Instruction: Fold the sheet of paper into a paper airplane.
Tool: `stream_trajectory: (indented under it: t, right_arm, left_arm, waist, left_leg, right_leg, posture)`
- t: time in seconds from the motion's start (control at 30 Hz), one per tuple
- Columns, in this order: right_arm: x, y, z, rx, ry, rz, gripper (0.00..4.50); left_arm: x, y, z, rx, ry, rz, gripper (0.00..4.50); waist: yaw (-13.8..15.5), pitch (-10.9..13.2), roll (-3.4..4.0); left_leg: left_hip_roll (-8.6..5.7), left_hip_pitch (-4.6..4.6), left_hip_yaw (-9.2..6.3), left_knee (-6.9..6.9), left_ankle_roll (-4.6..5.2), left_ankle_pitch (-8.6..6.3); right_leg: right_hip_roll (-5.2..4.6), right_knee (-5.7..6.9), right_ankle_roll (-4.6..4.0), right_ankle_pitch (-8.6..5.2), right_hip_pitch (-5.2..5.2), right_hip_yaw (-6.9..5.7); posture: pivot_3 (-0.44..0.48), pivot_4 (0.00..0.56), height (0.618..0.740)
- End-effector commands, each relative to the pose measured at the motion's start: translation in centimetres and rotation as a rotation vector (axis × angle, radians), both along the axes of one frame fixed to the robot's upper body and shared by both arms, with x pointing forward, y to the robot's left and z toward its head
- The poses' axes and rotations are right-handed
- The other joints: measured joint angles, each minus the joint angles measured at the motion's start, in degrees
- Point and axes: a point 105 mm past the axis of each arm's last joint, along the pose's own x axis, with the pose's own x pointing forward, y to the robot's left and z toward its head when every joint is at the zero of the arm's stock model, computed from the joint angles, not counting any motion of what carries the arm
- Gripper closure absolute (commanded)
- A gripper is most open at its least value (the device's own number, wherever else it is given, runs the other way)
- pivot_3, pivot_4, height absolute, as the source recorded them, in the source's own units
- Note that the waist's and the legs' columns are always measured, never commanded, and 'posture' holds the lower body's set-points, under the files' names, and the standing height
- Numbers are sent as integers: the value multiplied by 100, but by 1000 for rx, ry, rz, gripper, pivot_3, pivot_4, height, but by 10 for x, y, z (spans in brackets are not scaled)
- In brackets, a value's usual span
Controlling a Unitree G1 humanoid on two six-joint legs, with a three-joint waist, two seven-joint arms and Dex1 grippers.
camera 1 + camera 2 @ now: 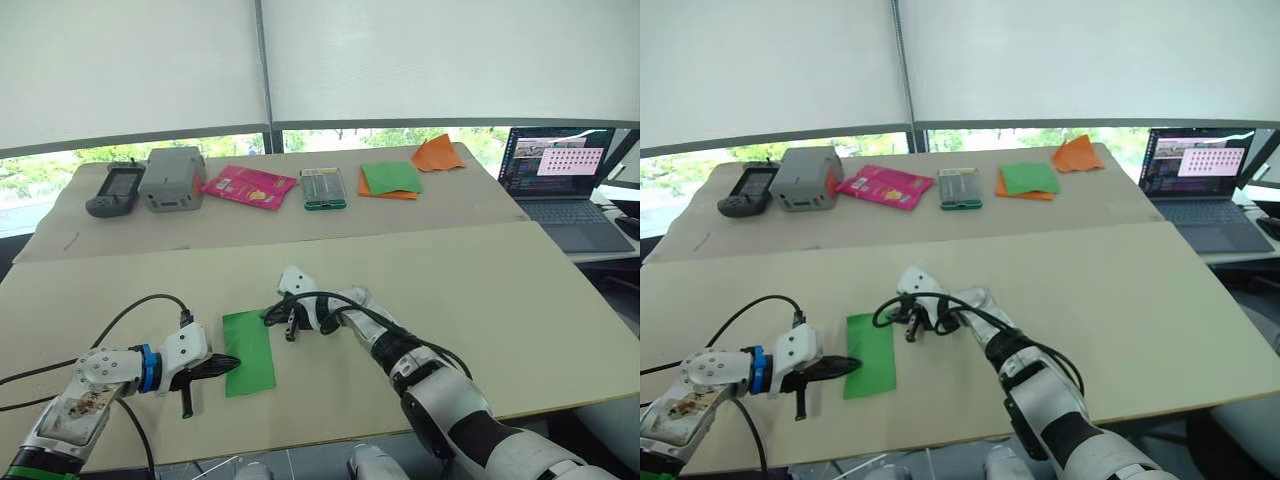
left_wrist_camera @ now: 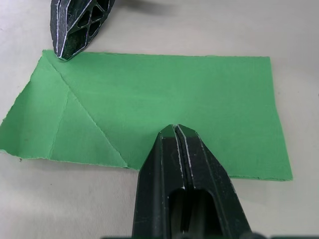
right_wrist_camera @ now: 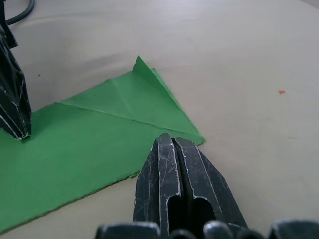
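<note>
Setting: Beige tabletop (image 1: 500, 300) below drawn white blinds, a strip of greenery showing under them.

Task item: the sheet of paper (image 1: 248, 352), bright green, lies flat near the table's front edge between our two arms. It is a narrow rectangle with diagonal creases at one end, where one corner lifts slightly.

Left gripper (image 2: 175, 130): our fingers are pressed together with nothing between them, the tip resting on the sheet's long edge. We judge this pins the paper so it cannot slide.

Right gripper (image 3: 172, 139): fingers likewise pressed together and empty, the tip at the sheet's creased corner. We judge it is placed to press or work that corner fold.

Progress: we read this as an early step; the sheet has no pointed nose yet.

Far row: a grey handheld device (image 1: 115, 190), a grey box (image 1: 172, 178), a pink packet (image 1: 250, 186) and a small green-edged box (image 1: 324, 188), all well apart from the work.

Spare paper: a green sheet stacked on an orange sheet (image 1: 390, 180), with crumpled orange paper (image 1: 438, 153) just beyond.

Right side: an open laptop (image 1: 560, 180) on a neighbouring surface.

Obstacles: nothing lies between the grippers and the sheet; our own cables (image 1: 330, 300) trail beside it.
</note>
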Motion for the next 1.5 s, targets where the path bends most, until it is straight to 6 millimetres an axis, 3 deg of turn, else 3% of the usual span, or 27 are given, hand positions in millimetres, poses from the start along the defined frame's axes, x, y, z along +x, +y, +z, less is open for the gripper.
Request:
stream_trajectory:
  t: [0.03,0.57,1.5]
  right_arm:
    - [-13,-1,-17,-46,46,45,4483]
    - [-44,-7,-37,-67,99,107,4483]
    - [-107,-46,-66,-146,230,177,4483]
  left_arm:
    - [-8,7,-14,59,58,6,4500]
    - [-7,9,-15,66,60,-4,4500]
    - [-5,12,-13,84,71,-30,4500]
  waist:
    - [-11,-2,0]
    - [-59,-29,-4]
    - [83,-36,-21]
  left_leg:
    - [0,0,0,0,0,0]
    - [-5,17,-8,0,10,-8]
    - [-5,61,-7,0,-27,-43]
  right_leg:
    - [0,1,1,-1,0,0]
    - [0,34,-8,-36,5,0]
    - [-3,36,-20,-76,11,0]
  posture:
    - [0,150,740]
    - [0,150,740]
    - [0,150,740]
